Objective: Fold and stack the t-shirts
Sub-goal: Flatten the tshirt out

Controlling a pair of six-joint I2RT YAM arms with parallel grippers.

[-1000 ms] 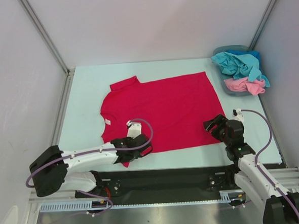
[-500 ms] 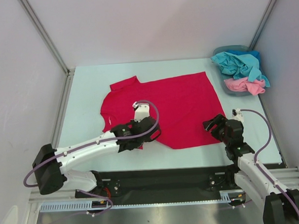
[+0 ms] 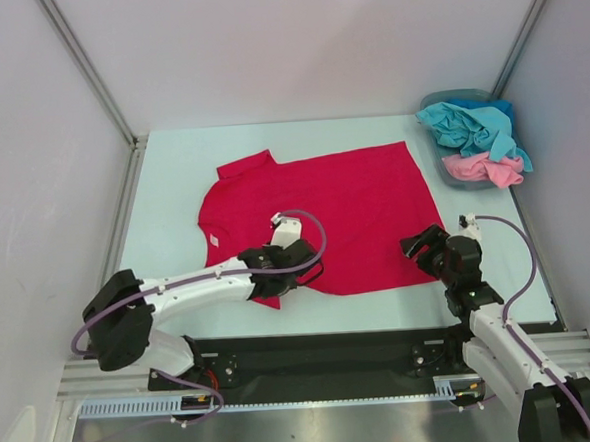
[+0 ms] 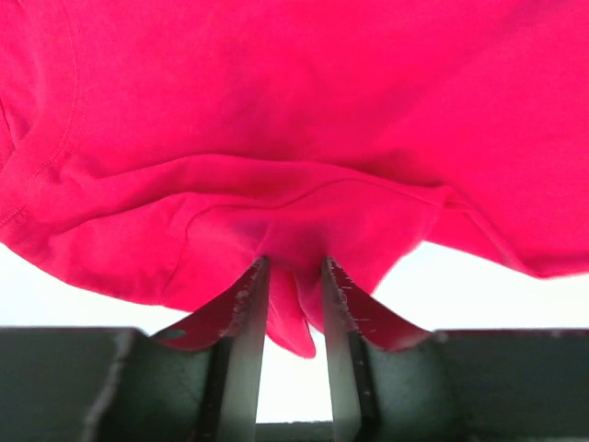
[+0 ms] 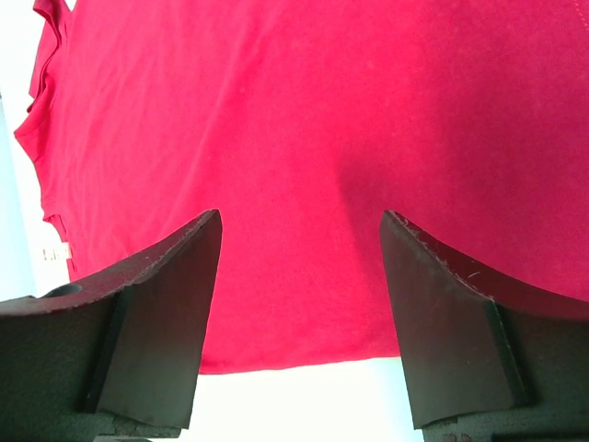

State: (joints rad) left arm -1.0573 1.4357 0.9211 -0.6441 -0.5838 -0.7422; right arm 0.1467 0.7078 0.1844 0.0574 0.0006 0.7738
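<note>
From the top camera: the red t-shirt (image 3: 339, 203) lies spread out on the pale worktop (image 3: 168, 184), collar end to the left, small white neck label (image 3: 213, 241) showing; the left gripper (image 3: 296, 273) sits at the near edge of the shirt, where a bit of cloth is bunched up and turned over; the right gripper (image 3: 422, 245) is at the near right corner of the shirt; off at the far right a basket (image 3: 438, 162) holds a crumpled teal t-shirt (image 3: 470, 125) with a pink t-shirt (image 3: 480, 170) on the near side of it.

Left wrist camera: the left gripper (image 4: 294, 276) is opening around a fold of the red t-shirt (image 4: 276, 110); a tongue of red cloth hangs down between the narrow fingers, and the hem is rucked up just above them.

Right wrist camera: the right gripper (image 5: 302, 221) is spread wide and grasping nothing; the red t-shirt (image 5: 304, 110) fills the view beyond it, with a strip of worktop (image 5: 294, 391) between the fingers and the label (image 5: 55, 253) at the far left.
</note>
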